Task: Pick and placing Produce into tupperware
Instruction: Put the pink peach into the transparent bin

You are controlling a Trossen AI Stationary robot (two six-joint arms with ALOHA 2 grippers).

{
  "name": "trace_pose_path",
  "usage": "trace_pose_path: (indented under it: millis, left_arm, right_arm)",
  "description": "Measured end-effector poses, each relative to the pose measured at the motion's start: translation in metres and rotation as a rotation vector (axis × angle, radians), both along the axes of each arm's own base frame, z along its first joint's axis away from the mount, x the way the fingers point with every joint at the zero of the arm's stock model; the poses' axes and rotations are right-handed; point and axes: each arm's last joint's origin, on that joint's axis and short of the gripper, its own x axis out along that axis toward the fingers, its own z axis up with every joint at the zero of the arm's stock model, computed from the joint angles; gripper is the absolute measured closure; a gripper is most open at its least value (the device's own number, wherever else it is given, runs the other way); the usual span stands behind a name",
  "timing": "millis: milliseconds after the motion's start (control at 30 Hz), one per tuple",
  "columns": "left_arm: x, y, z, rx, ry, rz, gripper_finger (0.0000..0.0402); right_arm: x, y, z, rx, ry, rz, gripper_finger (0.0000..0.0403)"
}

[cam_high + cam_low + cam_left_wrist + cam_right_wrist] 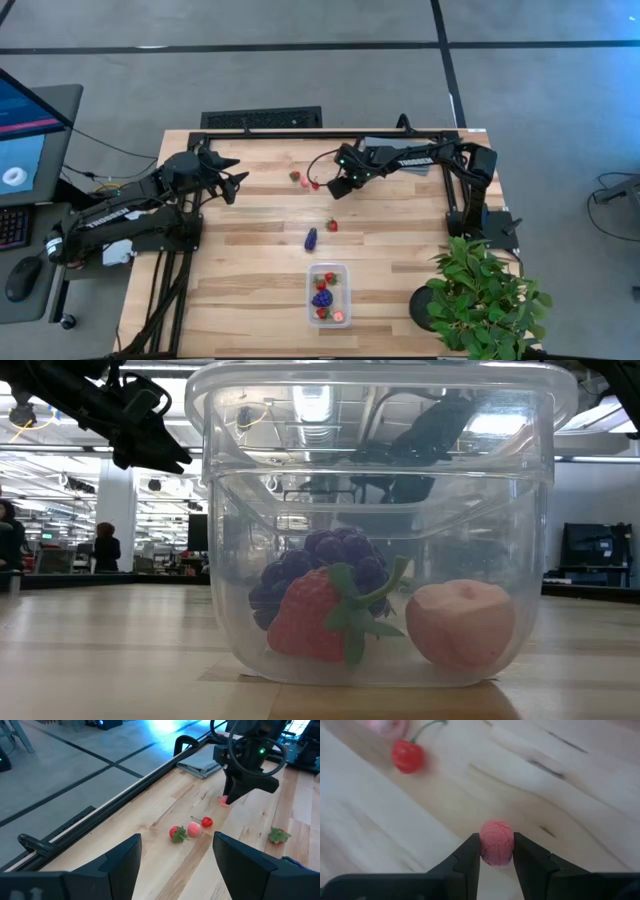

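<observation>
The clear tupperware [327, 295] sits near the table's near edge and holds a purple berry [325, 560], strawberries and a pink piece [462, 622]. Loose on the wood are a strawberry [176, 833], a pink piece [193, 829], a cherry [206, 822], another strawberry [332, 225] and an elongated purple piece [311, 238]. My right gripper [338, 187] stands over the table's far middle, shut on a pink round piece [496, 842]. My left gripper [232, 180] hovers open at the far left, touching nothing. My right gripper pinches the pink round piece by its two sides [484, 845] between its fingertips [470, 852]. The fingers come from above, pointing down. The piece [224, 801] is at or just above the wood; I cannot tell whether it is lifted clear.
A folded grey cloth [202, 765] lies at the far right edge. A green potted plant [480, 295] stands at the near right corner. A black rail [150, 775] runs along the far edge. Bare wood lies between the loose fruit and the tupperware.
</observation>
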Motion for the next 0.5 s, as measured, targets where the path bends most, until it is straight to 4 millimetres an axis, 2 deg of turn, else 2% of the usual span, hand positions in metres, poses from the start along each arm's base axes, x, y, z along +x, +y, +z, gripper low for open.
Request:
trace_pose_path:
  millis: [500]
  left_arm:
    - [0.0,0.0,0.0,-0.029,-0.02,0.006,0.0166]
  right_arm:
    - [0.012,0.009,0.009,0.091,-0.174,0.15,0.0271]
